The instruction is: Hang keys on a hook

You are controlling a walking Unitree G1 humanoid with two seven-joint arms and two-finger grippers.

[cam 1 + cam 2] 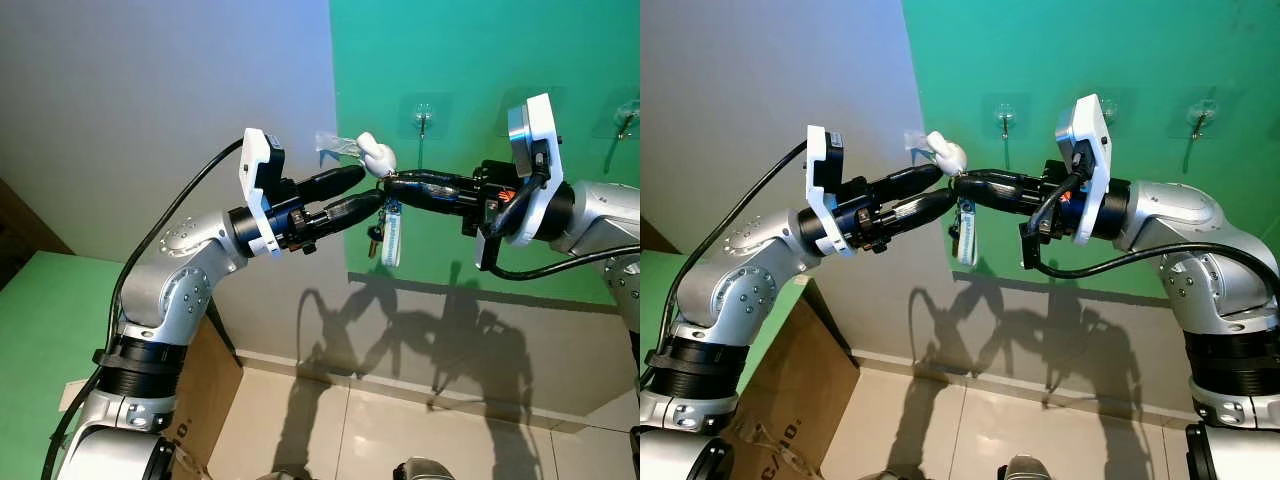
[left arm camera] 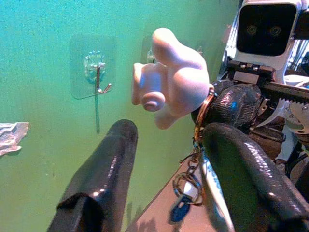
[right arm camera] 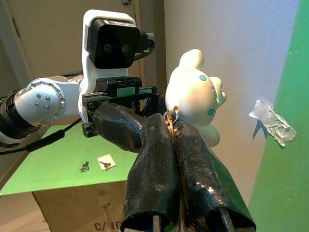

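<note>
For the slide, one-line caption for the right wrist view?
Right gripper shut on the key ring of a white figurine keychain, left gripper alongside.

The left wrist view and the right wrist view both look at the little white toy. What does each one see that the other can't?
Left wrist view: a clear stick-on hook on the green wall, and the small keys dangling on a chain under the toy.
Right wrist view: a green table with tiny things lying on it, above a cardboard box.
Both: the white toy figure, its brass ring, and a scrap of tape on the wall.

Keys [image 1: 378, 236] dangle beneath white figurine [image 1: 377, 153] — unhung.
</note>
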